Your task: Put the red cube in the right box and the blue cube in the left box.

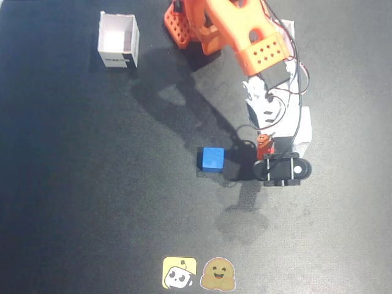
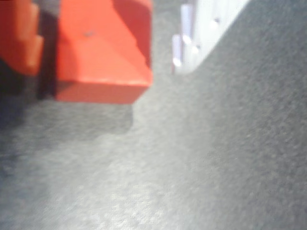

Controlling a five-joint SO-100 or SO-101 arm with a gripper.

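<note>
The red cube (image 1: 264,144) sits in my gripper (image 1: 266,148), which is open around it, low over the black mat. In the wrist view the red cube (image 2: 100,48) fills the upper left, with one orange finger (image 2: 17,38) to its left; the other, white finger shows at the upper right. The blue cube (image 1: 212,158) lies on the mat just left of the gripper, apart from it. The right white box (image 1: 304,125) stands far behind the gripper, at the upper right, partly hidden by the arm. The left white box (image 1: 118,40) stands open at the far upper left.
The orange arm base (image 1: 184,24) stands at the top middle. The black wrist camera mount (image 1: 285,170) hangs at the front of the gripper. Two stickers (image 1: 199,272) lie at the bottom edge of the mat (image 1: 92,184).
</note>
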